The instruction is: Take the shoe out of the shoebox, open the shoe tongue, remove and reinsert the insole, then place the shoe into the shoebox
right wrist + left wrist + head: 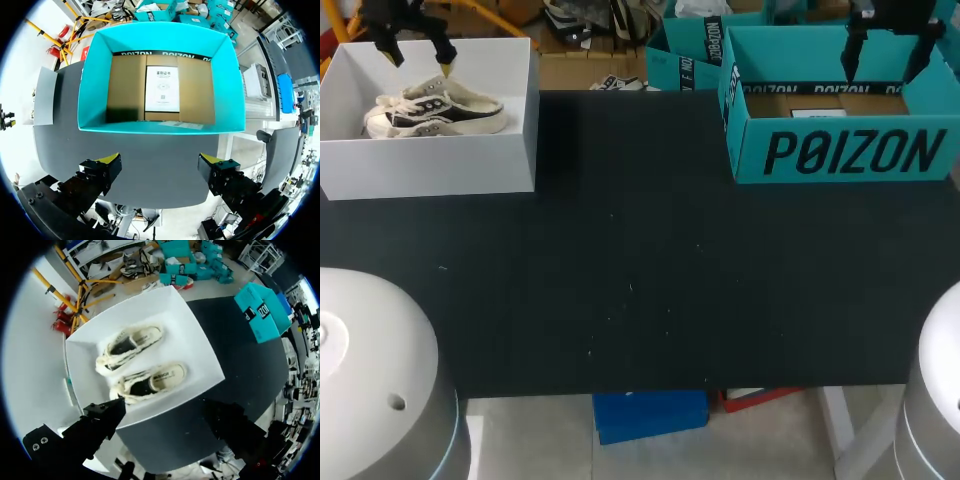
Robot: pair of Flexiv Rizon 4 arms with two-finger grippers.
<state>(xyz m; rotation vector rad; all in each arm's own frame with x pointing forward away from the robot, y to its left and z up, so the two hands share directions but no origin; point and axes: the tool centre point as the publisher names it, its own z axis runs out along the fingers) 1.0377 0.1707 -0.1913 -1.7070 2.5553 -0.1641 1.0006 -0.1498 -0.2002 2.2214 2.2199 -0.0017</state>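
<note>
A pair of cream shoes with black trim (435, 108) lies in the white shoebox (430, 165) at the table's back left. In the left wrist view they lie side by side, one shoe (131, 343) farther from the gripper and the other shoe (152, 382) nearer, on the white shoebox floor (195, 350). My left gripper (420, 62) hangs open above that box, well clear of the shoes; it (165, 417) holds nothing. My right gripper (882, 62) hovers open and empty over the teal box (840, 150); its own view shows the gripper (160, 162) just short of the near wall.
The teal box (95, 75) at the back right holds only a cardboard floor and a white card (162, 89). The black table top (640, 260) stretches between the two boxes. My arms' grey bases (370, 370) stand at the front corners.
</note>
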